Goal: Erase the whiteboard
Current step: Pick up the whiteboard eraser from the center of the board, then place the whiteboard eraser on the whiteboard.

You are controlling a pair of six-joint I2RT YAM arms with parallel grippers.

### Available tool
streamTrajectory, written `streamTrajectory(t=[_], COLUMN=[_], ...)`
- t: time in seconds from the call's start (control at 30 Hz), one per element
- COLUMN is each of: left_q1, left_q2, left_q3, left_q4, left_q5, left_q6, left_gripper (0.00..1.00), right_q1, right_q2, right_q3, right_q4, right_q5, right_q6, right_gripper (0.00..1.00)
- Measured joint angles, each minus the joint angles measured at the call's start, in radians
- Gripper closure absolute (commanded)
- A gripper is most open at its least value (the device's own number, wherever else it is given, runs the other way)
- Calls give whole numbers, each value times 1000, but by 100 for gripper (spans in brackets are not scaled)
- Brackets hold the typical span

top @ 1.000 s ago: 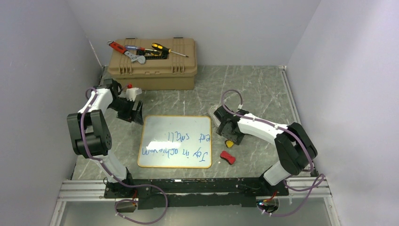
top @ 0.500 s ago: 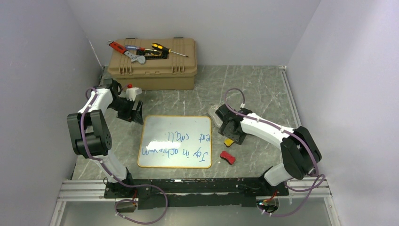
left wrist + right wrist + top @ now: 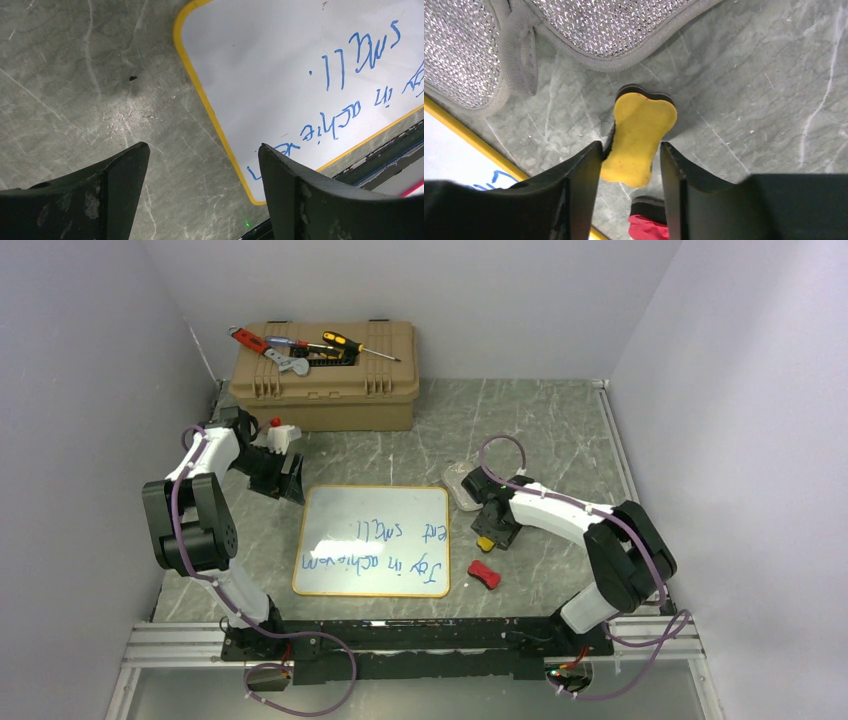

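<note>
Two fingers of the right gripper (image 3: 631,146) narrowly straddle a yellow bone-shaped foam eraser (image 3: 642,120), unclamped; the left gripper (image 3: 203,148) gapes wide beside the orange-framed, blue-lettered whiteboard (image 3: 280,70).

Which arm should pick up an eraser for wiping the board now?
Right. The right tool straddles the yellow eraser, fingers either side; the left tool hangs open beside the whiteboard edge, with no eraser near it.
</note>
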Motion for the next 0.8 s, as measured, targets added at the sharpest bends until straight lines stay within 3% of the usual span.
streamTrajectory(t=[0.07,0.23,0.43,0.6,0.73,0.8], left_q1=[0,0,0,-4,-26,-40], left_q2=[0,0,0,0,14,29], left_q3=[1,1,-28,-99,-137,-148], left_q4=[0,0,-3,-4,18,43], left_q5=[0,-2,18,45,45,42], left_q6=[0,10,42,61,51,40], left_gripper=[15,19,15,15,22,32], right_q1=[-2,-5,19,136,214,237], right_q2=[2,2,-3,-4,21,78], right_q3=[0,0,16,72,174,253], right_q4=[9,14,13,31,64,84], right_q5=[0,1,8,6,-31,-45], right_q6=[0,-19,-98,-204,-290,-332], right_gripper=[65,100,100,100,100,100])
